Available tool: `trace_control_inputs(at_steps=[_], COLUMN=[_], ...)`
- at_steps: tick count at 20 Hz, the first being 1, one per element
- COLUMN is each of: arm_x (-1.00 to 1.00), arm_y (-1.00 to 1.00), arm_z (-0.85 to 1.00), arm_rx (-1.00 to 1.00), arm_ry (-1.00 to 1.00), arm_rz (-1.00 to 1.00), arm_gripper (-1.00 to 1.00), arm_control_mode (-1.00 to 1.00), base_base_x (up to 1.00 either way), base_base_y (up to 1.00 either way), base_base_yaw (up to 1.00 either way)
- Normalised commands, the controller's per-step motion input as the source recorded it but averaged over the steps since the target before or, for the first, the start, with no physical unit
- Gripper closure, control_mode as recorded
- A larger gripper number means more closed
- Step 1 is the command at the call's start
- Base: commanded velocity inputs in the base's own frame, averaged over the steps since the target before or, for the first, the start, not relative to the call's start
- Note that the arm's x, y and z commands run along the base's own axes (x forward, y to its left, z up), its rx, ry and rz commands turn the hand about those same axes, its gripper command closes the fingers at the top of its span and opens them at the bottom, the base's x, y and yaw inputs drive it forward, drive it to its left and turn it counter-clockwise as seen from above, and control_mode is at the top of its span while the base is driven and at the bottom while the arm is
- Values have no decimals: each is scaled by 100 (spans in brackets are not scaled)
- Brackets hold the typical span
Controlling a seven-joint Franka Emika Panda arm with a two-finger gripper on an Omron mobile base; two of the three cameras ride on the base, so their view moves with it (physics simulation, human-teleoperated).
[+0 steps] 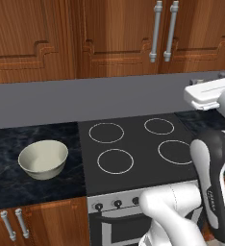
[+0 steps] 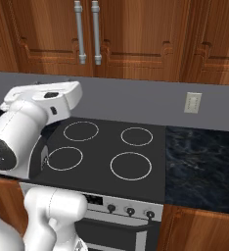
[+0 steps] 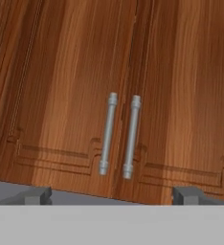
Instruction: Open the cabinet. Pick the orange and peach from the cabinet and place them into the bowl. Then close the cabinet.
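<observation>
The cabinet (image 3: 71, 95) faces me with both reddish-brown doors shut. Its two vertical silver bar handles (image 3: 108, 135) (image 3: 131, 137) hang side by side at the door seam, also seen high up as handles (image 1: 163, 31) and handles (image 2: 87, 32). My gripper (image 3: 113, 195) is open, its fingertips (image 3: 37, 195) wide apart, held level below the handles and some way short of the doors. The white hand (image 1: 208, 93) hovers near the front of the stove. The cream-white bowl (image 1: 43, 158) stands empty on the dark counter left of the stove. Orange and peach are hidden behind the shut doors.
A black stove top (image 1: 133, 144) with several burner rings lies under the arm. Dark marble counter (image 2: 199, 162) flanks it, with a wall outlet (image 2: 193, 103) on the grey backsplash. Handleless wall cabinets (image 1: 28, 38) adjoin the cabinet. A low cabinet (image 1: 42, 226) sits under the bowl.
</observation>
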Motion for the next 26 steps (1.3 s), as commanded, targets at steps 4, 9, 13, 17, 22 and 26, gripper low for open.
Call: trace_control_inputs(at_steps=[4,9,13,17,22,26], arm_x=[52,70,80,42,8,20], arm_y=[-32,-31,-27,-4,0,0], arm_z=[0,0,0,4,24,14], arm_rx=[0,0,2,8,18,17], arm_ry=[-3,0,0,-3,-2,0], arm_rz=[-7,-9,-7,0,0,0], arm_gripper=[-100,-100,-100,-100,-100,-100], arm_control_mode=[-100,-100,-100,-100,-100,-100], base_base_x=[0,0,0,0,0,0], base_base_y=[0,0,0,0,0,0], base_base_yaw=[0,0,0,0,0,0])
